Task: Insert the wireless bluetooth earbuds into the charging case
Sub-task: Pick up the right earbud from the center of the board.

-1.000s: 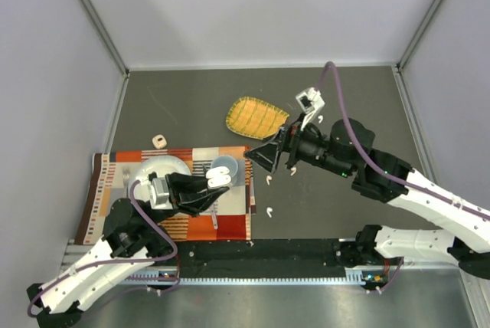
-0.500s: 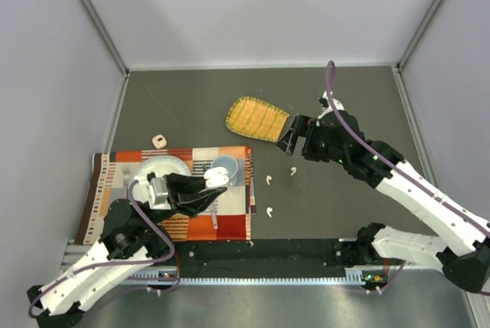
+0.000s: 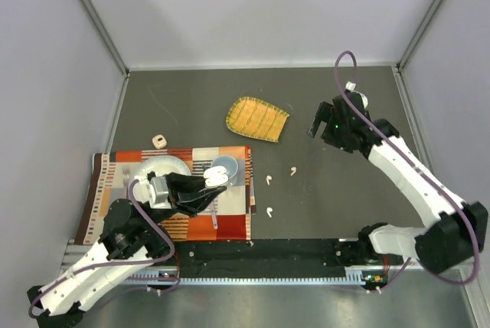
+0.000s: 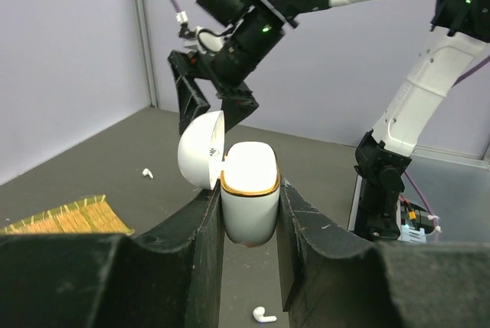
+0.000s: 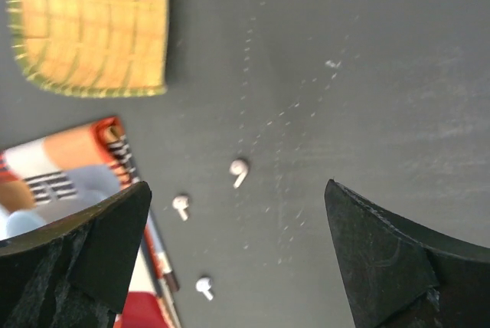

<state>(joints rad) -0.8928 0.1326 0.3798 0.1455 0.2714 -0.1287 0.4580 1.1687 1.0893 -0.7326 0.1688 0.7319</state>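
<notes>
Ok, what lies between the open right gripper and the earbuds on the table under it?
Nothing: in the right wrist view, only bare dark table shows between the right gripper fingers, around three loose earbuds. The woven mat sits off to one side.

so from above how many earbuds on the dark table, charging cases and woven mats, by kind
earbuds: 3
charging case: 1
woven mat: 1
total: 5
</notes>
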